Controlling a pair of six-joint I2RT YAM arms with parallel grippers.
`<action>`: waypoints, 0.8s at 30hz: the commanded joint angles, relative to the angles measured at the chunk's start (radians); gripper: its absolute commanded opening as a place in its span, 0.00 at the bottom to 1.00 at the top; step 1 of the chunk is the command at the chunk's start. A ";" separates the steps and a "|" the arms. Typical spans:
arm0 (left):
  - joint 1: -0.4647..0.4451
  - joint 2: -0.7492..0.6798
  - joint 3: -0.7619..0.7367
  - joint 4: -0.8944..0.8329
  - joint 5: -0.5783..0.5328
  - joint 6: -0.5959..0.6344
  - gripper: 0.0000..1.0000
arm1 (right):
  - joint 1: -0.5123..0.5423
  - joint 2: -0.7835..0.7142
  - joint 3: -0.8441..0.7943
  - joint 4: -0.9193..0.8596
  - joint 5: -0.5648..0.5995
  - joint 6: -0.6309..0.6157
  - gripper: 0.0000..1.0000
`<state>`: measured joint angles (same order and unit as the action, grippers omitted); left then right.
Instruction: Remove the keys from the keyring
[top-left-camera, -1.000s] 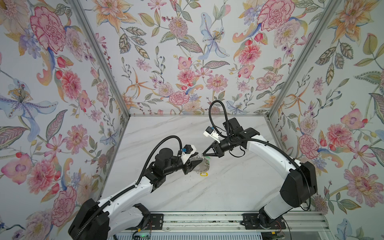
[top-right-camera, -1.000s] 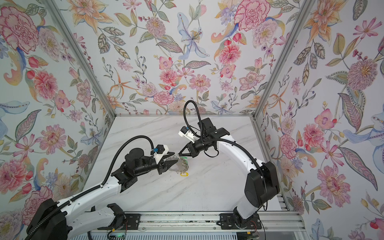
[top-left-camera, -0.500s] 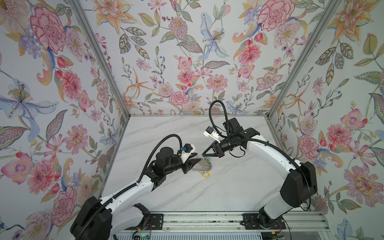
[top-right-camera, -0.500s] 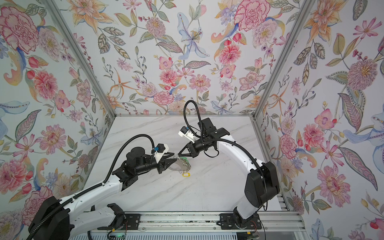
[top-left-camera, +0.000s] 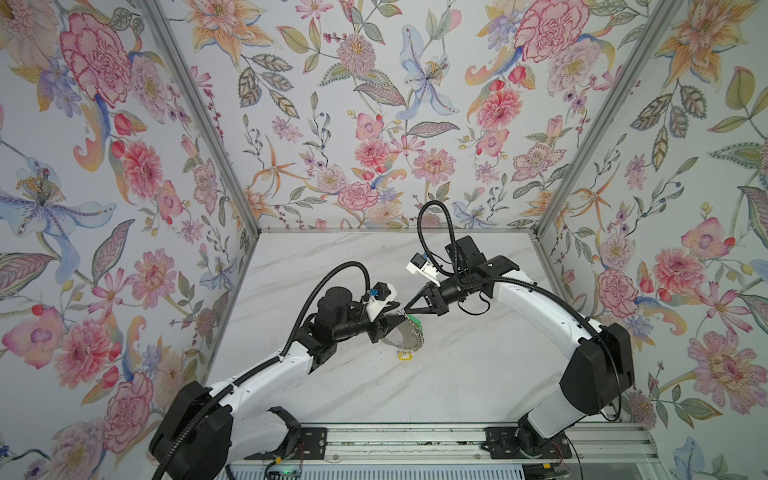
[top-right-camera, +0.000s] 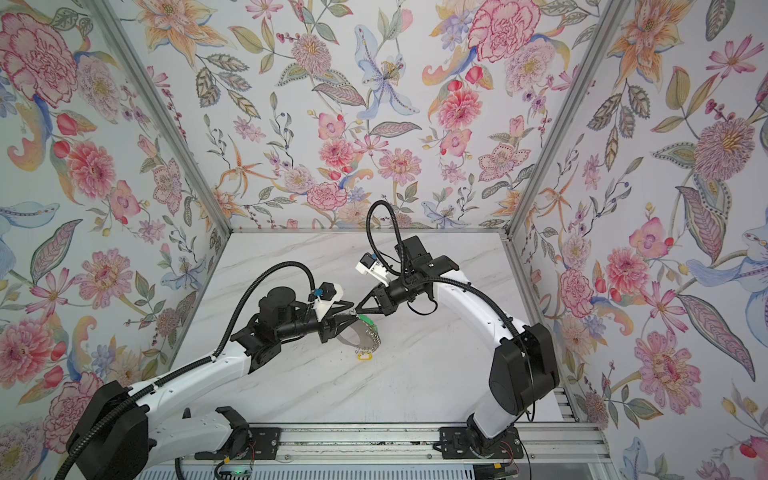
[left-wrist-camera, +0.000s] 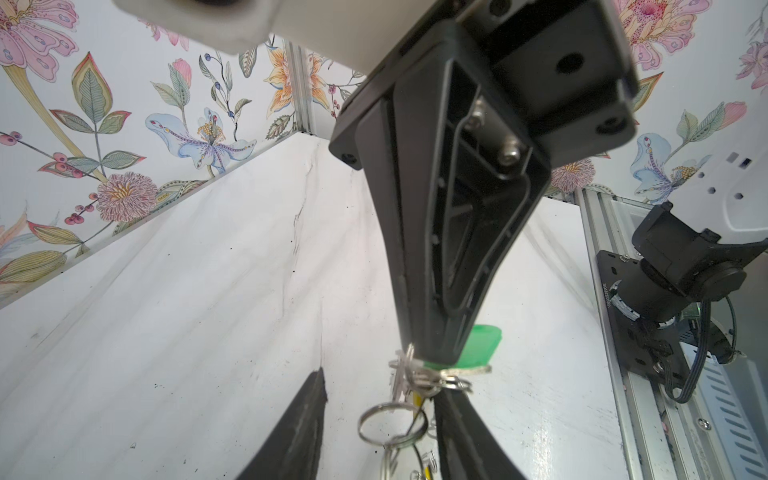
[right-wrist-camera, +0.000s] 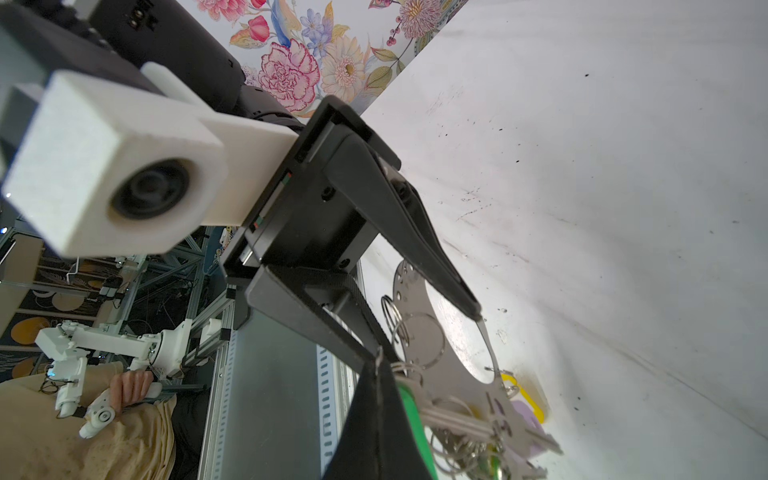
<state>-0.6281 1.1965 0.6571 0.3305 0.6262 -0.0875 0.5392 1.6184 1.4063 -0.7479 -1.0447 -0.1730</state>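
The left gripper (top-left-camera: 394, 328) is closing its half-spread jaws around the keyring, which hangs tilted near the middle of the table (top-left-camera: 457, 374). The right gripper (top-left-camera: 407, 311), reaching from two o'clock, is pinching tight on the green-tagged key (top-left-camera: 414, 321) at the keyring's twelve o'clock edge. A yellow-tagged key (top-left-camera: 405, 355) is dangling at six o'clock.

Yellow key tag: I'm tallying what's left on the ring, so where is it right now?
In both top views the yellow key tag sits mid-table, just in front of the keyring, near the left pincer.
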 joint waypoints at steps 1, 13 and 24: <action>0.008 -0.029 -0.010 0.058 0.041 -0.029 0.44 | 0.004 0.000 0.017 -0.008 -0.032 -0.033 0.00; 0.005 0.003 -0.040 0.175 0.109 -0.106 0.31 | 0.004 0.008 0.057 -0.008 -0.015 -0.024 0.00; 0.005 -0.001 -0.048 0.180 0.111 -0.107 0.01 | -0.015 0.001 0.066 0.014 0.028 -0.007 0.00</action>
<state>-0.6239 1.1995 0.6228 0.4583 0.7067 -0.2001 0.5331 1.6257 1.4475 -0.7479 -1.0191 -0.1719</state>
